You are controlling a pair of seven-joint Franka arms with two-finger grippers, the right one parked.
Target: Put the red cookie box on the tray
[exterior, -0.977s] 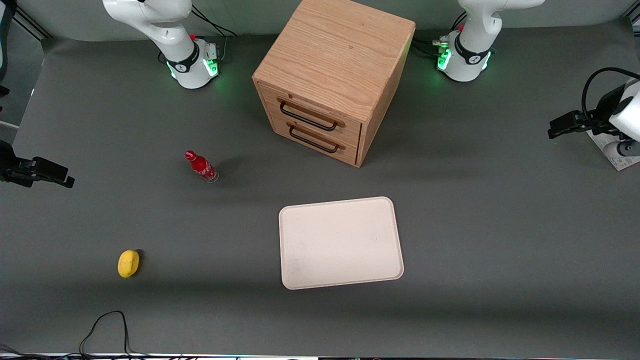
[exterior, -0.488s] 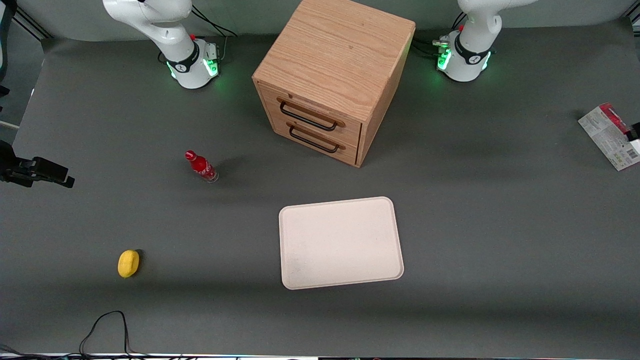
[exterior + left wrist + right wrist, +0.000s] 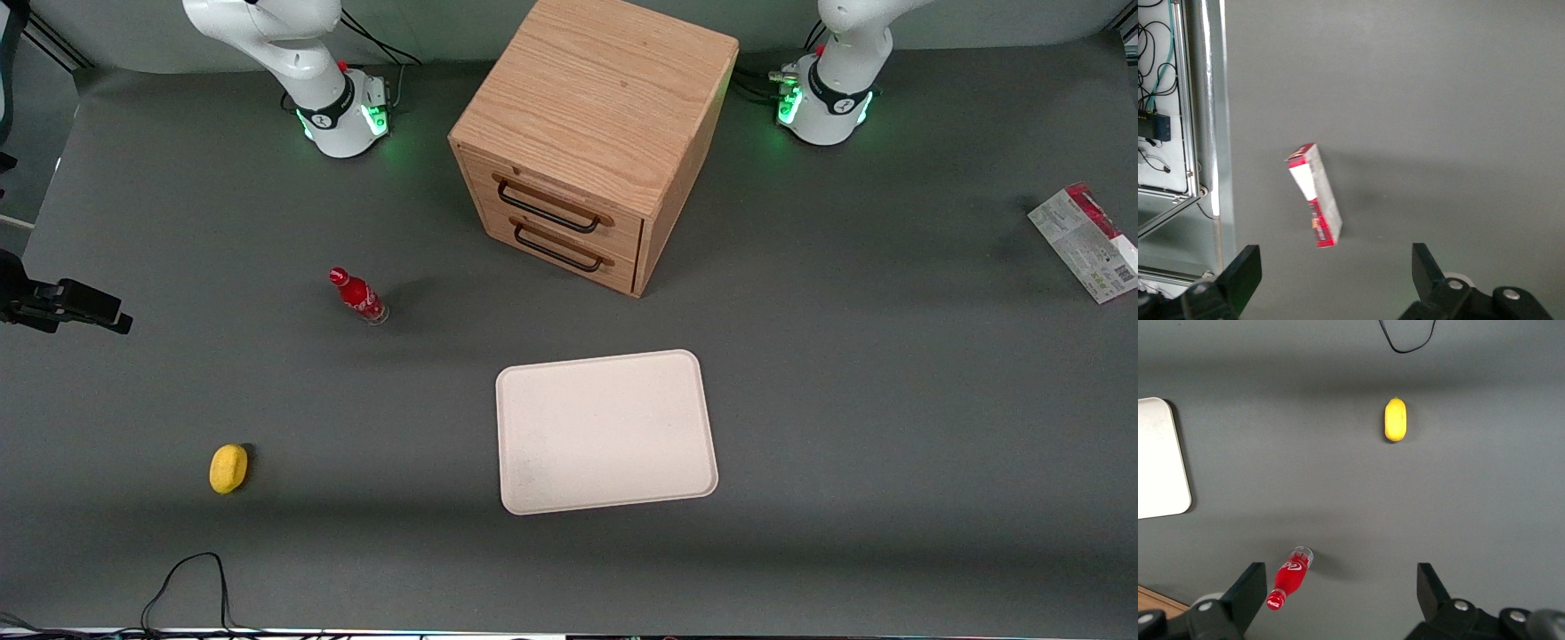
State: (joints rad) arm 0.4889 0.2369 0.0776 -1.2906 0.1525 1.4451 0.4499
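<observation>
— Grey matting covers the table (image 3: 889,400). Where's the red cookie box (image 3: 1085,243)?

— At the working arm's end, lying at the mat's edge — roughly two o'clock from the tray (image 3: 606,431), well apart from it.

— And the gripper (image 3: 1331,283)?

— Hanging above the box, its fingers (image 3: 1241,273) spread wide, holding nothing. The wooden cabinet (image 3: 591,142) stands at twelve o'clock from the tray.

Red cookie box (image 3: 1315,197): red narrow sides with a white patch, pale grey-white printed broad face. Tray (image 3: 607,432): plain cream-white. Hand (image 3: 1335,283): black fingers, set wide apart above the dark grey tabletop (image 3: 889,400). Cabinet (image 3: 594,138): light wood grain, black handles. Bottle (image 3: 358,296): red with white lettering. Lemon (image 3: 228,468): yellow.
</observation>
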